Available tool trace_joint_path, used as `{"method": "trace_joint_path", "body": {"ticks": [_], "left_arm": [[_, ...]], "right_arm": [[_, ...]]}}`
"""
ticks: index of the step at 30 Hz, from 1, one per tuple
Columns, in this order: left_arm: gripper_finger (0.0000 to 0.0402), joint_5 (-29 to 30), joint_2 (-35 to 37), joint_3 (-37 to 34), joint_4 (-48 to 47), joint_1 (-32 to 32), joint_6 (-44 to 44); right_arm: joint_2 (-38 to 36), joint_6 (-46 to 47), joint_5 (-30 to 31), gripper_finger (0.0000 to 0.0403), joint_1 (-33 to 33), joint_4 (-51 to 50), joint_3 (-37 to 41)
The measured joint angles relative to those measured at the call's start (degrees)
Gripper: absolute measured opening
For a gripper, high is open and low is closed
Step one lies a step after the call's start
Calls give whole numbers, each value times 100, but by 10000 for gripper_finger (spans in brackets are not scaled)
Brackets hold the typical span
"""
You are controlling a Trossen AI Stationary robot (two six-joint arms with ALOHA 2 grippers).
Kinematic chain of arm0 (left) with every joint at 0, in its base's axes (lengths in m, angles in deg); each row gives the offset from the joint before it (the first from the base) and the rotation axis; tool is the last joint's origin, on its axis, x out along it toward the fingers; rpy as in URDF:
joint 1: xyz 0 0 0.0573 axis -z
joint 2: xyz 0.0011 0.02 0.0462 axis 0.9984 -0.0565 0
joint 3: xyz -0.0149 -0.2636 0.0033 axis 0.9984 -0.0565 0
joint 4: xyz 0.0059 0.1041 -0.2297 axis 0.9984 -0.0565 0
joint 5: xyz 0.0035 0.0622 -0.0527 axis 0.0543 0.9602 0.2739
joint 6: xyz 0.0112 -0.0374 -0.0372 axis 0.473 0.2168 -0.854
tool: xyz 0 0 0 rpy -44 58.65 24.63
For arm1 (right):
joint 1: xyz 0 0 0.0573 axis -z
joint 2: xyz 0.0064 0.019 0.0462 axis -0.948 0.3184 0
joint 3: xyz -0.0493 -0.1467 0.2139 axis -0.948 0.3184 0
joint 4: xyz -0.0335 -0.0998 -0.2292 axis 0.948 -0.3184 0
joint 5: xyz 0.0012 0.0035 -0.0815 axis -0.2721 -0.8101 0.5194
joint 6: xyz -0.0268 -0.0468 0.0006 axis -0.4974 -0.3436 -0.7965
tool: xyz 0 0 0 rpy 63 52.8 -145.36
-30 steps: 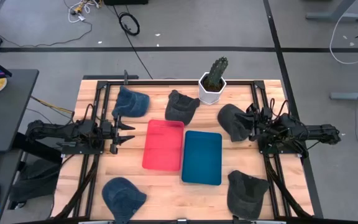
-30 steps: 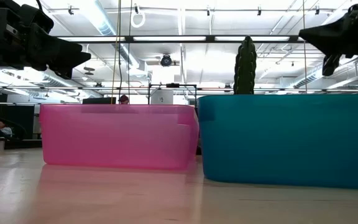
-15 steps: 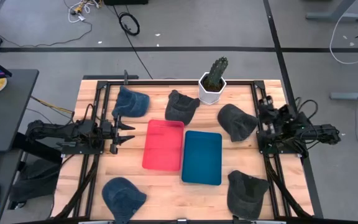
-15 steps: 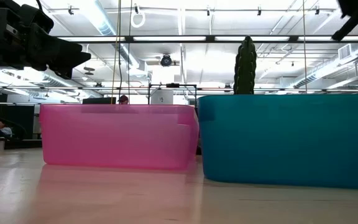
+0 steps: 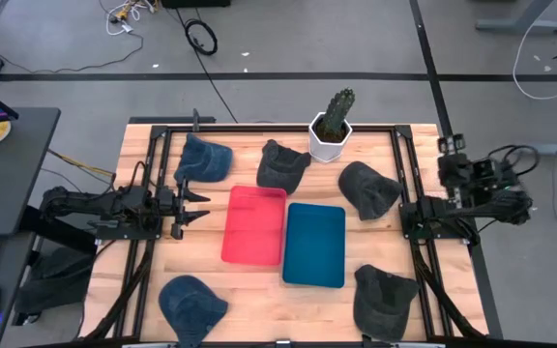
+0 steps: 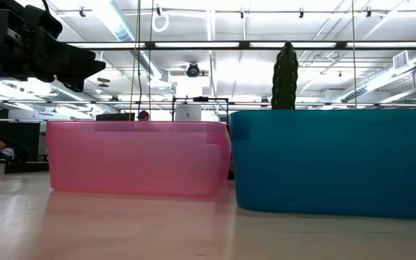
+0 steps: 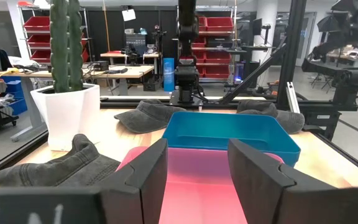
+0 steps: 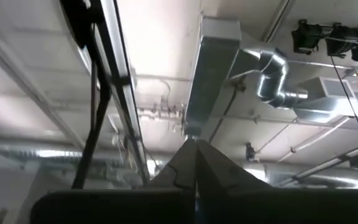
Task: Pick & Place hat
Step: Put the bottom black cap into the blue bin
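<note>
Five soft caps sit around the two bins — the dark hat [image 5: 366,189] nearest the right gripper [image 5: 450,147] lies right of the teal bin [image 5: 314,245], brim pointing away from that arm's side. Floppy and light I'd guess, so pinch the brim edge. Right fingers are together, holding nothing, tipped up at the ceiling; left gripper [image 5: 201,205] has fingers apart beside the pink bin [image 5: 254,224].
</note>
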Motion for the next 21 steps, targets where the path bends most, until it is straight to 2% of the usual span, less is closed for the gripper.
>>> {"method": "trace_joint_path", "body": {"ticks": [3, 12, 21], "left_arm": [[172, 0, 0, 0, 1, 1, 0], [172, 0, 0, 1, 1, 2, 0], [172, 0, 0, 1, 1, 0, 0]], "right_arm": [[140, -89, 4, 13, 0, -951, -771], [1110, -184, 12, 13, 0, -2721, -2965], [2658, -222, 865, 13, -2, -5405, -5471]]}}
